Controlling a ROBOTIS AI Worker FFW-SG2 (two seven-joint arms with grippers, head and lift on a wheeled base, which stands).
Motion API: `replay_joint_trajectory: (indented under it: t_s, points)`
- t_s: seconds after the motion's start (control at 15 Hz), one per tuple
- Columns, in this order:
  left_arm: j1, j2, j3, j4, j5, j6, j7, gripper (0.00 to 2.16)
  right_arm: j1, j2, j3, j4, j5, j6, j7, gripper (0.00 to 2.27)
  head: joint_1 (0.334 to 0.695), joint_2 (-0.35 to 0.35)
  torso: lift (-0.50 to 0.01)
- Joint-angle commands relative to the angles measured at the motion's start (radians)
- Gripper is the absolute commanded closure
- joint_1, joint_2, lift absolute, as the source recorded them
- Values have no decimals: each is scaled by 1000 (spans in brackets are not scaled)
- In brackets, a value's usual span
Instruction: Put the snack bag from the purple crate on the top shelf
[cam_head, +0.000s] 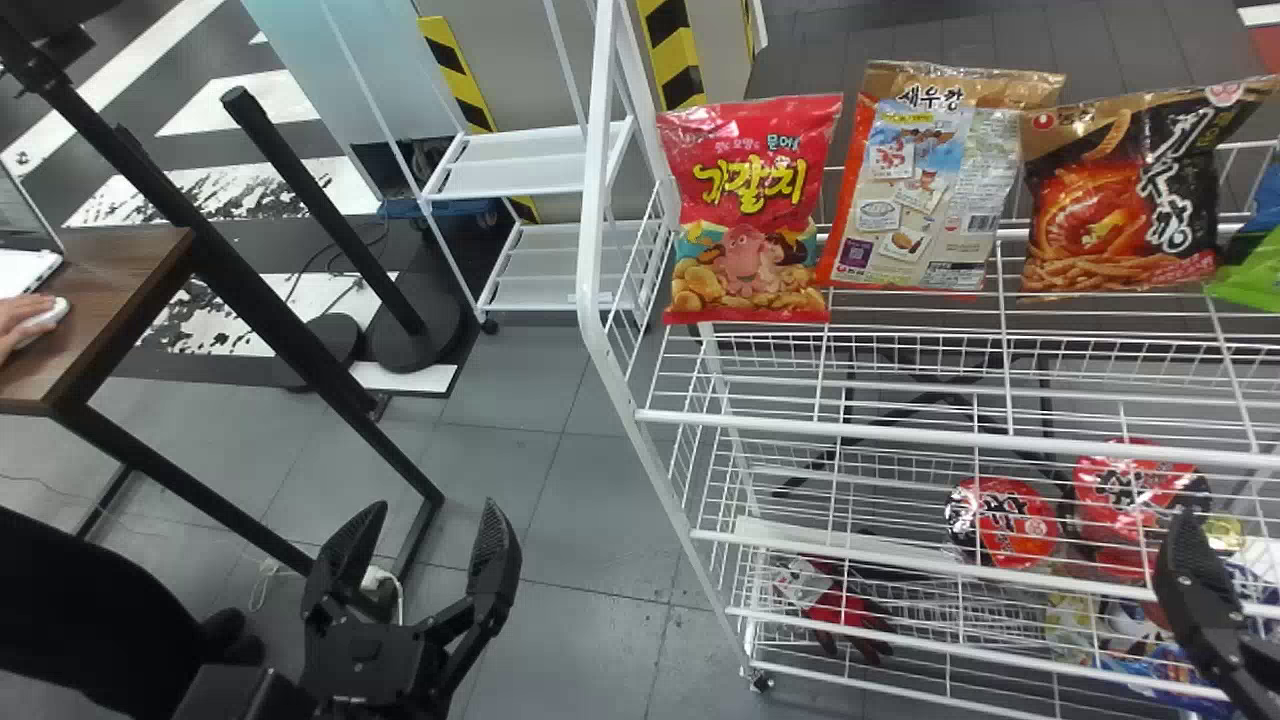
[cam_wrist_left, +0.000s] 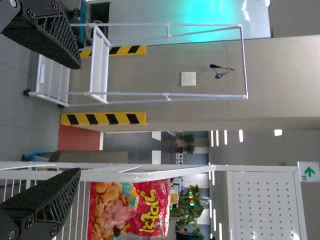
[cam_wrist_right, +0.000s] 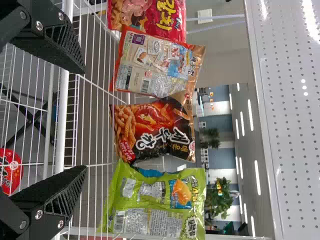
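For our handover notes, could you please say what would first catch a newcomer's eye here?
Probably the bright red snack bag at the left end of the shelf's row. Beside it stand a bag with its printed back forward and a black one.

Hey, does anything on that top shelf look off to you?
Two snack bags look odd: the tan bag and green bag show their backs, while the red bag and black bag face forward.

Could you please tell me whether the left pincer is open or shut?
Open: the left pincer has its fingers apart, holding nothing.
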Motion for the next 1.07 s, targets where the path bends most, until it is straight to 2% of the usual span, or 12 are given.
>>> replay_joint_trajectory:
  t_s: [0.0,1.0]
  points:
    - [5,-3,-1,-6,-5,0,0,73,7,-4,0,0,-2,1,0,157,695,350,0]
    - [8,-3,-10,-18,-11,0,3,73,27,-7,2,-19,6,1,0,164,695,350,0]
